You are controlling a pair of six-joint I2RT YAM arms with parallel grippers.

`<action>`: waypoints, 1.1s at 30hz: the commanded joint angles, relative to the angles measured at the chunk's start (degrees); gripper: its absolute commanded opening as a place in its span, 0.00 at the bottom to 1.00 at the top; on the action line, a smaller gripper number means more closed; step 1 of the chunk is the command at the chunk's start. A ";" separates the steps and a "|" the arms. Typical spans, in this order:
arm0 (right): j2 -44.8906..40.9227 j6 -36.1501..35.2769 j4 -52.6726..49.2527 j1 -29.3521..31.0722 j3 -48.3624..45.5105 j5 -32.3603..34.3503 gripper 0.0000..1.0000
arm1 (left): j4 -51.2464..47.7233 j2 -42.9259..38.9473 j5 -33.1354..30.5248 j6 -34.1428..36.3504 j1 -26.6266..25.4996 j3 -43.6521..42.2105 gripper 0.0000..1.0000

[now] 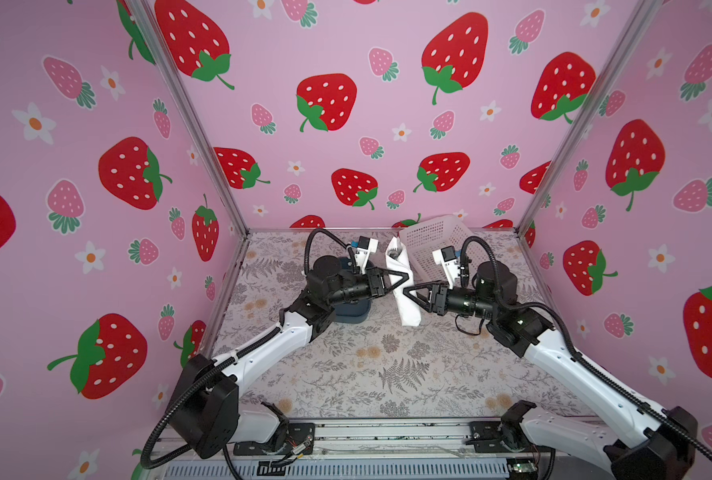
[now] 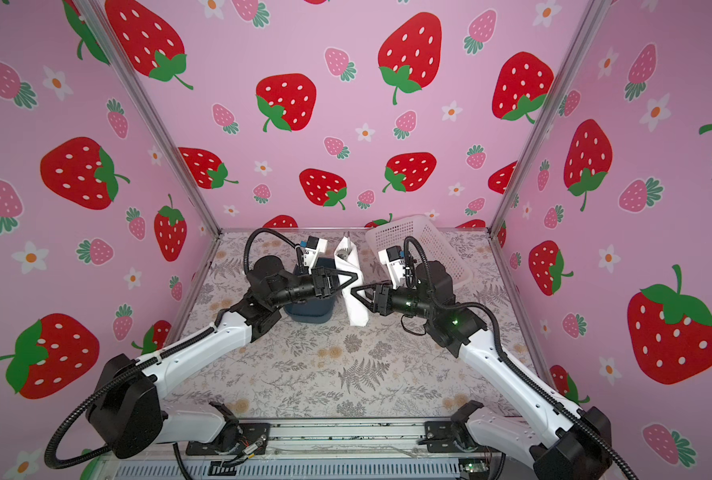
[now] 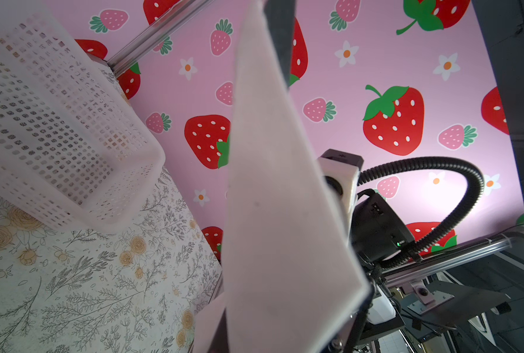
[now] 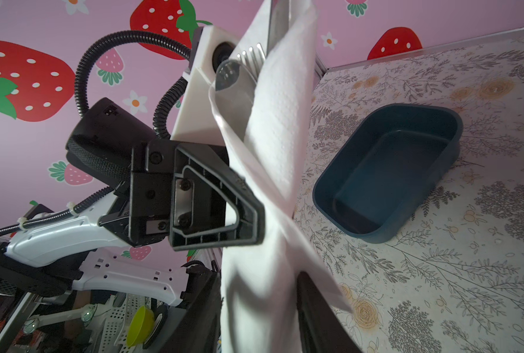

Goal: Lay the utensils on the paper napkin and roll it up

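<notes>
Left gripper (image 1: 405, 277) is pressed together on the paper napkin (image 1: 410, 311) and pinches the rolled sheet at about its middle. I see this most clearly from the right wrist camera. On the opposite side, the right gripper (image 1: 407, 291) meets the roll just below the left one. Its fingers (image 4: 315, 305) stand on both sides of the paper, but I cannot tell if they press it or only surround it. The napkin is a long white roll, held steeply over the flowered table (image 1: 387, 374). Whether its lower end touches the table, I cannot tell. Just to the left of the roll in both top views stands the blue tub (image 1: 354, 319), partly under the left arm. From the far, upper end of the roll, the spoon (image 4: 227, 75) and the fork (image 4: 254, 58) stick out. Farthest back is the white basket (image 1: 433, 237).
</notes>
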 commanded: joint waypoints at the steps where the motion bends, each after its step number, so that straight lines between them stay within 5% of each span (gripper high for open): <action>1: 0.31 0.88 3.81 0.51 -0.84 -3.22 0.43 | 3.27 -1.33 1.00 -0.64 -0.01 1.83 0.13; 13: 1.22 1.34 5.74 0.59 -1.55 -5.65 0.42 | 3.92 -1.09 1.31 -0.80 -0.21 2.25 0.13; 33: -0.59 4.35 11.77 0.51 -3.52 -7.17 0.16 | 1.93 -1.10 0.53 0.46 -0.19 1.35 0.26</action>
